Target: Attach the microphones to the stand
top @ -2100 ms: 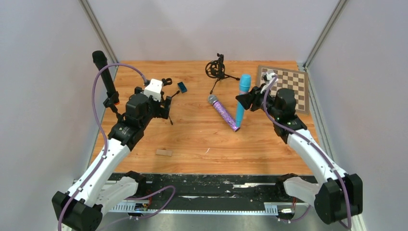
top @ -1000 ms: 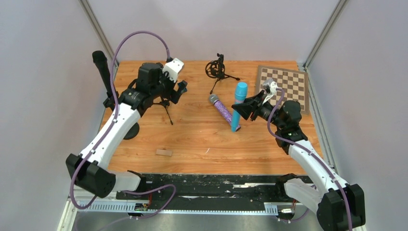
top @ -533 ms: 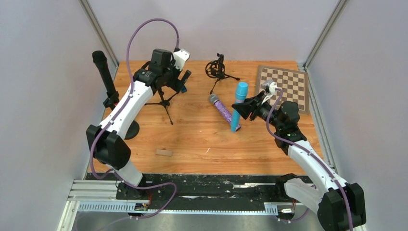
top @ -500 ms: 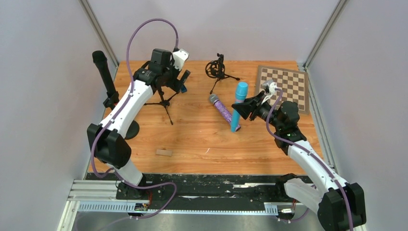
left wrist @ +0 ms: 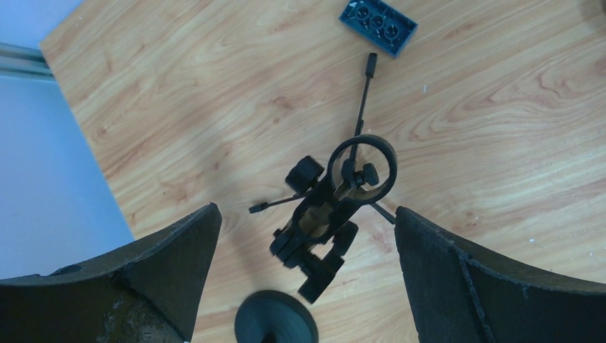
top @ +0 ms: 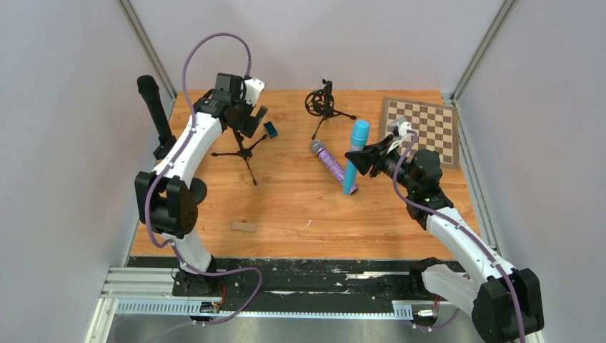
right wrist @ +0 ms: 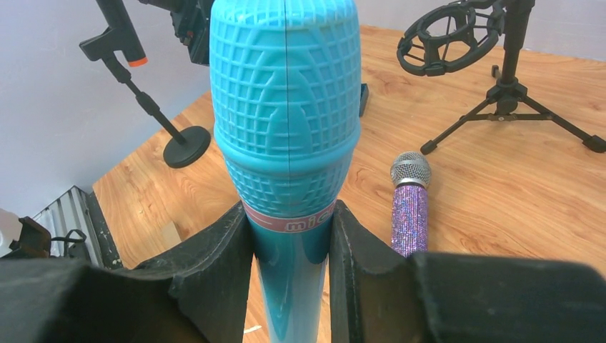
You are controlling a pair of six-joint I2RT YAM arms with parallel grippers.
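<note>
The left gripper (top: 252, 118) has drifted back toward the upper left, hanging wide open and empty over the small tripod stand (left wrist: 336, 191). Right of centre, the right gripper (right wrist: 289, 243) is clamped on the nearly upright blue microphone (right wrist: 284, 107); the purple microphone (top: 332, 166) lies on the desk (top: 300, 211) just beside it.

The right end effector (right wrist: 289, 246) clamps the blue mic (right wrist: 284, 107) upright, just below its head. Beyond it, the purple mic (right wrist: 409, 211) lies on the desk (right wrist: 514, 193) near a tripod stand (right wrist: 509, 78). At left, a black mic (right wrist: 118, 39) sits tilted in a round-based stand (right wrist: 184, 146).
</note>
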